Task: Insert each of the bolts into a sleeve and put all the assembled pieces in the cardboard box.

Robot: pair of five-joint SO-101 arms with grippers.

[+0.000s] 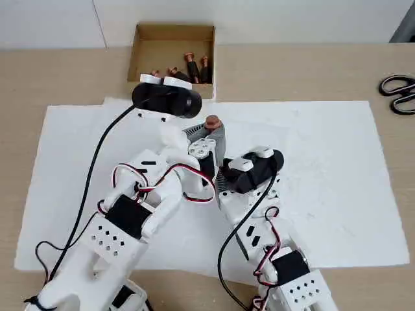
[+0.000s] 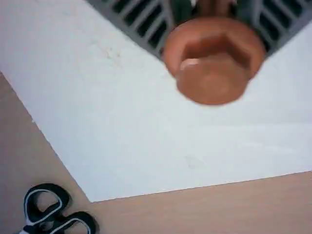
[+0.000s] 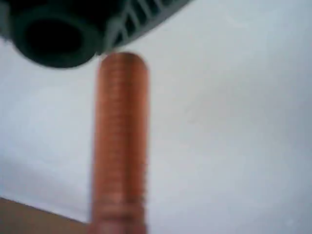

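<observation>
My left gripper [image 2: 210, 12] is shut on a copper bolt [image 2: 213, 61], whose hex head pokes out past the grey fingers [image 2: 136, 17]. In the high view the bolt's head [image 1: 213, 122] shows above the white sheet's middle, just below the cardboard box [image 1: 144, 44]. My right gripper [image 1: 222, 176] is shut on a dark sleeve [image 3: 52, 38]. The bolt's threaded shaft [image 3: 121, 141] has its tip just beside the sleeve's open mouth, outside the hole. Several assembled pieces [image 1: 191, 68] lie in the box.
A white paper sheet [image 1: 324, 168] covers the table's middle. Black scissors [image 1: 399, 92] lie on bare wood at the far right, and the scissors [image 2: 53, 212] also appear past the sheet's corner. Both arms crowd the sheet's centre and front.
</observation>
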